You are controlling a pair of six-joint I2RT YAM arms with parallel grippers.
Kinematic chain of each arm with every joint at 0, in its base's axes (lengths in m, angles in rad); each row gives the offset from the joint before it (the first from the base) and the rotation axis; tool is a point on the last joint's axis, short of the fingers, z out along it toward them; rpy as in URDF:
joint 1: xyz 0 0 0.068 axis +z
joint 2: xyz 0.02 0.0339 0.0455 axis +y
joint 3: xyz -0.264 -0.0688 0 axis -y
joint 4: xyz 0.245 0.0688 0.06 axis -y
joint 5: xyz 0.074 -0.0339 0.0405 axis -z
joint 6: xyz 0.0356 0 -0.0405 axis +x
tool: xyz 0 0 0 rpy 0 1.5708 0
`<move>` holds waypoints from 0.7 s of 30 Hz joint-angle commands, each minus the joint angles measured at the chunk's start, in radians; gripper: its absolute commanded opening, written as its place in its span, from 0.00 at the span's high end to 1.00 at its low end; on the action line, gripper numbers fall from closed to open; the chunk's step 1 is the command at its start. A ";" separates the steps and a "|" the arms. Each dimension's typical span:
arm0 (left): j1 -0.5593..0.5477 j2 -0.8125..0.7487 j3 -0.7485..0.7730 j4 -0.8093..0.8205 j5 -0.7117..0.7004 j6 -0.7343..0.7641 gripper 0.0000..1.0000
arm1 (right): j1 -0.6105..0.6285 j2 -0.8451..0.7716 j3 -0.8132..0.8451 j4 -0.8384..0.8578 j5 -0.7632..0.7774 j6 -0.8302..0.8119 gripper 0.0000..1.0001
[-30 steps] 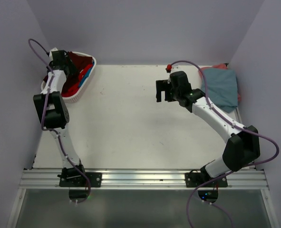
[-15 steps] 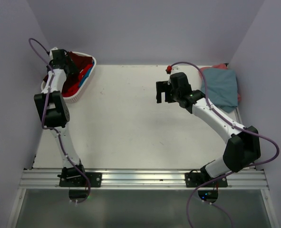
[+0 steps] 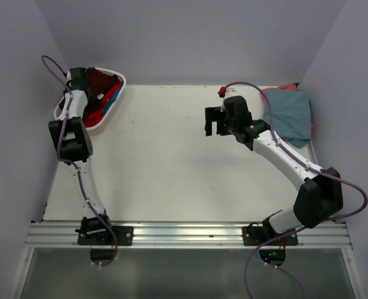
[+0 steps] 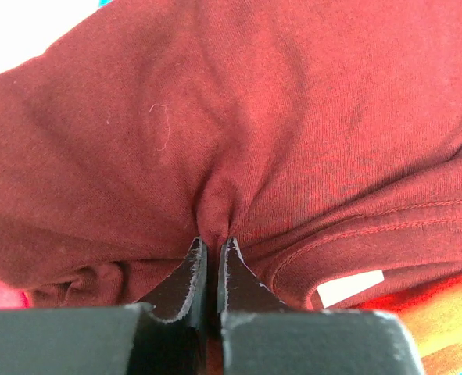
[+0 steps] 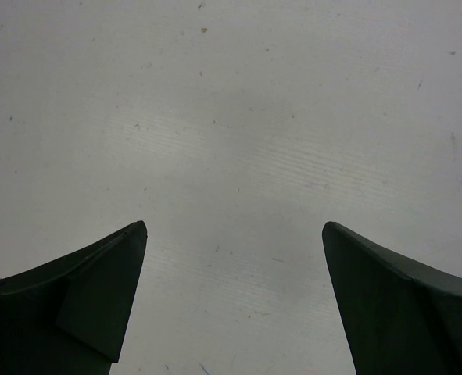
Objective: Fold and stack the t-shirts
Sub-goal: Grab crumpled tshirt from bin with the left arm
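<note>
Left claw [image 4: 213, 244], clamped on a thin pinch of maroon t-shirt [image 4: 254, 141], risks losing it on lifting; right claw [image 5: 234, 226] hangs apart.

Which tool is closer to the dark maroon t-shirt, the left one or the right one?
Left. The left tool is closed on a fold of the dark maroon t-shirt in the basket; the right tool hangs open over the table, far from it.

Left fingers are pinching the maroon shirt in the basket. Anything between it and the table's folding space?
The dark maroon t-shirt must clear the rim of the white slatted plastic basket. Beyond that, only the right gripper, open, hangs over the middle of the table.
</note>
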 commanded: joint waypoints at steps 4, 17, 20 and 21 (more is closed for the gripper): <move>0.001 -0.153 -0.073 0.012 0.071 -0.011 1.00 | 0.006 -0.054 -0.016 0.047 -0.025 0.012 0.01; -0.212 -0.546 -0.044 -0.007 0.030 -0.003 1.00 | 0.006 -0.063 -0.027 0.060 -0.034 0.018 0.01; -0.254 -0.603 -0.096 -0.018 0.111 -0.043 1.00 | 0.006 -0.072 -0.033 0.063 -0.018 0.025 0.01; -0.272 -0.635 -0.109 -0.017 0.166 -0.042 1.00 | 0.006 -0.078 -0.036 0.063 -0.004 0.025 0.01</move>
